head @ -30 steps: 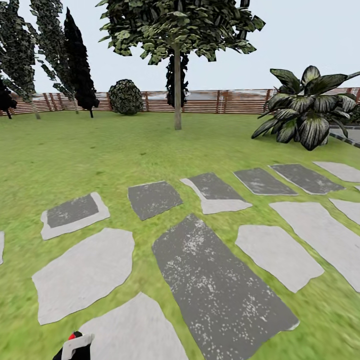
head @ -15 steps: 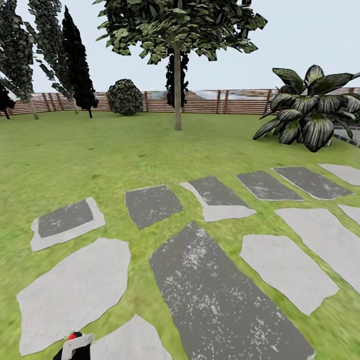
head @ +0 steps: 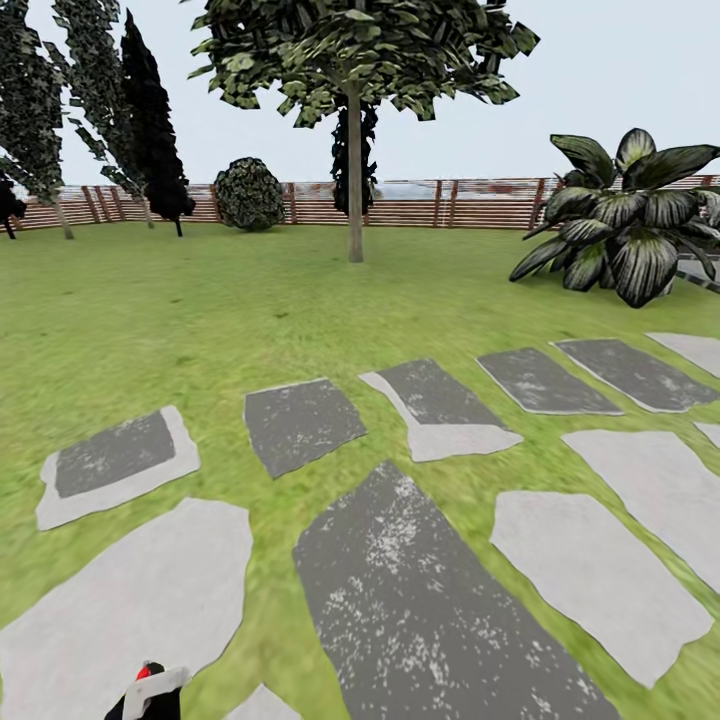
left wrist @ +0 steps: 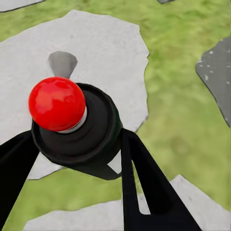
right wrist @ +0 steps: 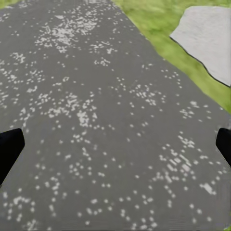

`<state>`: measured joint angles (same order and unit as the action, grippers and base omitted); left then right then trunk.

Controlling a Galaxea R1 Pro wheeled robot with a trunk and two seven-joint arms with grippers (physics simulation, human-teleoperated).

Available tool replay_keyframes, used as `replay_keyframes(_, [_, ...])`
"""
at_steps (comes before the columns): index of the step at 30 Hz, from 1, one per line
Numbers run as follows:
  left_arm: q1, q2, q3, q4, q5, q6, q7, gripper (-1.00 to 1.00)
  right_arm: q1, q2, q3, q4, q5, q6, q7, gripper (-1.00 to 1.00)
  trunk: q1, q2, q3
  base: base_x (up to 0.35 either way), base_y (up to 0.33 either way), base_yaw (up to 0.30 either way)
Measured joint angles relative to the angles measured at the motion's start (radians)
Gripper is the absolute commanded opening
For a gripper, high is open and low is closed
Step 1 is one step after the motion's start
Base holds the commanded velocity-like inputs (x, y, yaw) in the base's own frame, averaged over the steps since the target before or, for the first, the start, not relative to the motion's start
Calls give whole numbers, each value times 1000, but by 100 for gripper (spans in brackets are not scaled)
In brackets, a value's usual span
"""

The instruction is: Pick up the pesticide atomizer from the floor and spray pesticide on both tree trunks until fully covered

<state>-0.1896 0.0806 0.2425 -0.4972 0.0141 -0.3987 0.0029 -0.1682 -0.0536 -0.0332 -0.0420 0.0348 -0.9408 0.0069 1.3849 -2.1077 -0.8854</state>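
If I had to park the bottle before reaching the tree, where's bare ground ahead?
Bare: the long dark speckled stepping slab straight ahead, the pale grey slab left of it, and the open green lawn before the pale-trunked tree. Crowded: the big striped-leaf plant on the right.

Grass lawn [head: 200, 300] with grey stepping-stone slabs [head: 420, 600]; brown slat fence [head: 420, 203] at 12 o'clock; broad-leaved plant [head: 625, 235] at 2 o'clock; overcast sky.

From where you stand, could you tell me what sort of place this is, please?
It looks like a fenced garden: a grass lawn crossed by stepping stones, a leafy tree, and a wooden slat fence along the far edge.
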Motion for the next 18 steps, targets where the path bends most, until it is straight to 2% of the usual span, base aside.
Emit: replay_keyframes(18, [0,0,1,0,0,0,0,-100,0,0,0,0,0,0,0,100,0,0,0,340,0,0])
